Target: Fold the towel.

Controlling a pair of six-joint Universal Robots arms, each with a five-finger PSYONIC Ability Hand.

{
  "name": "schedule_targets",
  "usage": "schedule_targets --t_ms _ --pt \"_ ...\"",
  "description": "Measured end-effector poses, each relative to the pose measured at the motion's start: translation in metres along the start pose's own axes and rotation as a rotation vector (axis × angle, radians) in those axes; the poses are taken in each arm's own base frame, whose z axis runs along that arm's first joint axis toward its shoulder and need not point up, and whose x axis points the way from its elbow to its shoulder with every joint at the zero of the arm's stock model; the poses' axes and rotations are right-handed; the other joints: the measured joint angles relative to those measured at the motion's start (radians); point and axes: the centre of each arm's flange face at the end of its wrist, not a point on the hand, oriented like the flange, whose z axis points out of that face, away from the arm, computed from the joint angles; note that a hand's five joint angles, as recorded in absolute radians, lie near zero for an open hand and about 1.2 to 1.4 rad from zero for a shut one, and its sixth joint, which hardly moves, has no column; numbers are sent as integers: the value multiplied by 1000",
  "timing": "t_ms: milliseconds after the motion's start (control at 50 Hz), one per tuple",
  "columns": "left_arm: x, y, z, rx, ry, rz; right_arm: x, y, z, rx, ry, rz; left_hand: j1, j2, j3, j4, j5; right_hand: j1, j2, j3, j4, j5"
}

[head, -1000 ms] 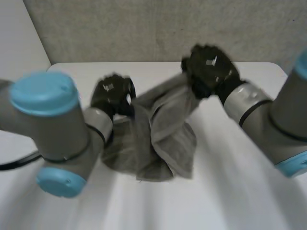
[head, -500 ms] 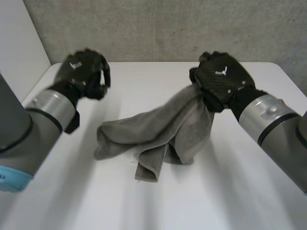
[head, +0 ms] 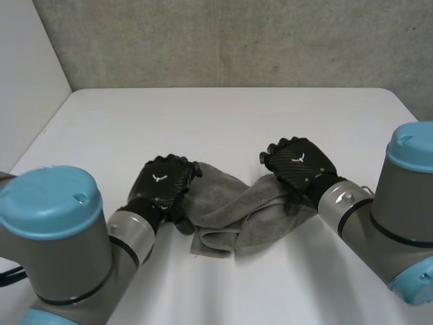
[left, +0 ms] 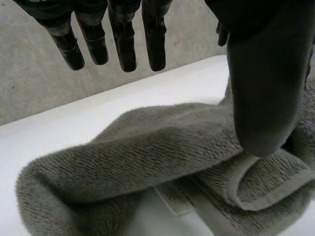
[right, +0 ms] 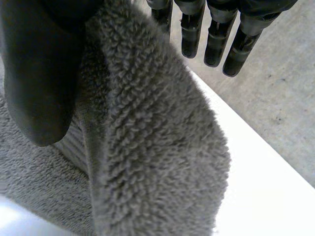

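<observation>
One rumpled towel (head: 233, 211) on white table (head: 237, 122)

Grey towel (head: 230, 211), black left hand (head: 160, 189) and right hand (head: 301, 166), white table (head: 223, 122).

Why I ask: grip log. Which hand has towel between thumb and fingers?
The right hand: a fold of towel rises between its thumb and fingers. Under the left hand the towel lies clear of its straight fingers.

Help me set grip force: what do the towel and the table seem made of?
The towel looks like grey terry cloth, matte: a fuzzy looped pile shows close up. The table is smooth, plain white with no grain, perhaps laminate or painted board.
</observation>
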Motion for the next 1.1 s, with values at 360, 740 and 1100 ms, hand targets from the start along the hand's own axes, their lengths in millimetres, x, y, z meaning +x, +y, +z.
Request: schedule_targets --t_ms 360,740,1100 --pt "-28 43 68 -32 -102 219 -2 5 1 -3 -22 -78 540 598 0 0 609 624 626 0 0 659" --pt "-38 -162 54 581 -227 321 78 -177 7 592 285 -303 865 902 0 0 965 936 916 0 0 997" --pt "-49 -94 27 408 -186 351 36 -97 -15 448 128 -318 866 902 0 0 969 814 814 0 0 877"
